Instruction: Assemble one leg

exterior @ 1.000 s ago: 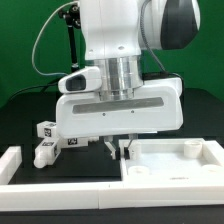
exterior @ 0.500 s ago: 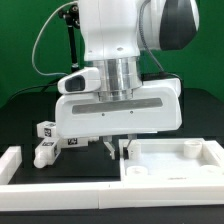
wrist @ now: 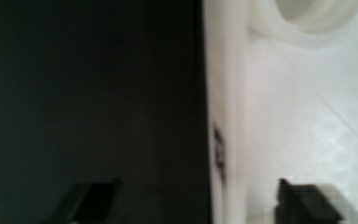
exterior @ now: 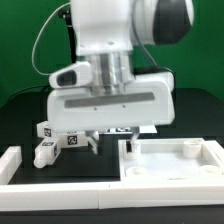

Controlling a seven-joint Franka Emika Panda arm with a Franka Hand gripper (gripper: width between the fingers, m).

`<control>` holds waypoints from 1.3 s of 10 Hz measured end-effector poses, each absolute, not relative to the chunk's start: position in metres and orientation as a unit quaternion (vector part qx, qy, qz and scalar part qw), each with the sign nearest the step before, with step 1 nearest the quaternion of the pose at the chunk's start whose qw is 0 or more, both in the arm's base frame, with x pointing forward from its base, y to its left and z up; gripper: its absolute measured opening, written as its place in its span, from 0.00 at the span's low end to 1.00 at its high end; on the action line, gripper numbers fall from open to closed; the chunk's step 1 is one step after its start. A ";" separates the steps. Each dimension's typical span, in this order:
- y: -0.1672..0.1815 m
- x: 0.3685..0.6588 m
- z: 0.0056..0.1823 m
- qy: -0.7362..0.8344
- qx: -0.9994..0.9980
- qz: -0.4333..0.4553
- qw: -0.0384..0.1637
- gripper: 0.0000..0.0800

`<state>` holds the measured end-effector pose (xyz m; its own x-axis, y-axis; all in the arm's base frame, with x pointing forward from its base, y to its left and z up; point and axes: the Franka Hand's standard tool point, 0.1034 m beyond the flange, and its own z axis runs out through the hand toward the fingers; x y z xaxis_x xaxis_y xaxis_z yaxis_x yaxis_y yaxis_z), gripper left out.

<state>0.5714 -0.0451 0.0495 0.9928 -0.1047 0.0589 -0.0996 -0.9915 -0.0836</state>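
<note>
Out past the jaws on the exterior view's left, the leg [exterior: 42, 152] is lying on the black table [exterior: 16, 120], touching other tagged white pieces [exterior: 70, 140]. The gripper [exterior: 112, 142] is hanging with its jaws spread wide and holding nothing. One finger [wrist: 94, 200] is standing over the table, the other over the tray-shaped part [exterior: 175, 165].

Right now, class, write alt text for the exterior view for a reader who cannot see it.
A white robot gripper hangs open and empty over a black table, above the rim of a white tray. Small tagged legs sit at the exterior view's left.
</note>
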 end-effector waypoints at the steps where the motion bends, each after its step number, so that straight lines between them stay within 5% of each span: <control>1: -0.050 0.569 0.058 0.067 -0.996 -0.025 0.044 0.70; 2: -0.051 0.570 0.064 0.095 -0.994 -0.025 0.045 0.79; 7: -0.052 0.570 0.063 0.080 -0.995 -0.026 0.045 0.81; 9: -0.078 0.541 0.064 0.043 -0.998 -0.012 0.043 0.81; 11: -0.099 0.511 0.085 -0.055 -0.998 -0.013 0.028 0.81; 13: -0.101 0.507 0.084 -0.099 -0.995 -0.029 0.018 0.81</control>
<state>0.5065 -0.1008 0.0837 0.9789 0.1950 0.0603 0.1971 -0.9799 -0.0300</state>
